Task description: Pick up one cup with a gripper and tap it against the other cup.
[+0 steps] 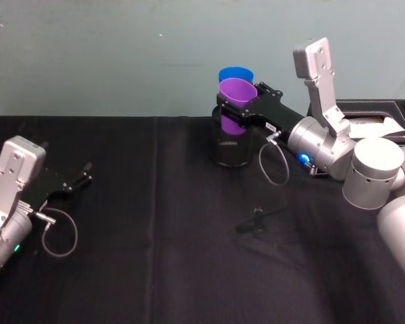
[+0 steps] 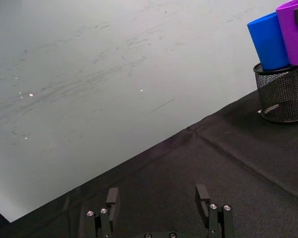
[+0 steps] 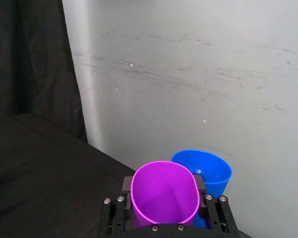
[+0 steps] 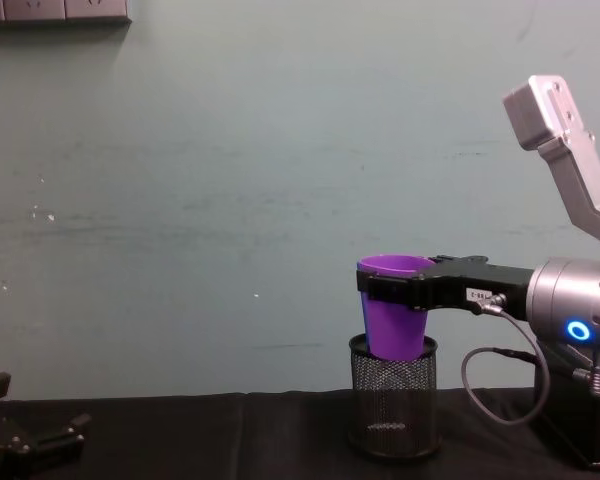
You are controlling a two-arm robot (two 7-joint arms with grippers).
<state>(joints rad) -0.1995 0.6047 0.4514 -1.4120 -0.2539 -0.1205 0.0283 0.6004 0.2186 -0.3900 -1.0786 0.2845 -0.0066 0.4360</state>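
1. The right gripper point(image 1: 246, 104) is clamping the purple cup point(image 3: 164, 198) upright, with its base dipping into the mesh holder point(image 4: 393, 400).
2. The blue cup point(image 3: 211, 171) is standing just beyond it, wall-side, rims seemingly touching.
3. The left gripper point(image 2: 157, 196) is resting spread, well apart.

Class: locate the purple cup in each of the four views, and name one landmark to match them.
Head view: purple cup upper centre, in the right hand.
Chest view: right of centre.
Left wrist view: far off, beside the blue cup.
Right wrist view: close, gripped by that hand.
Landmark: black mesh pen holder beneath it, in head, chest and left wrist views.
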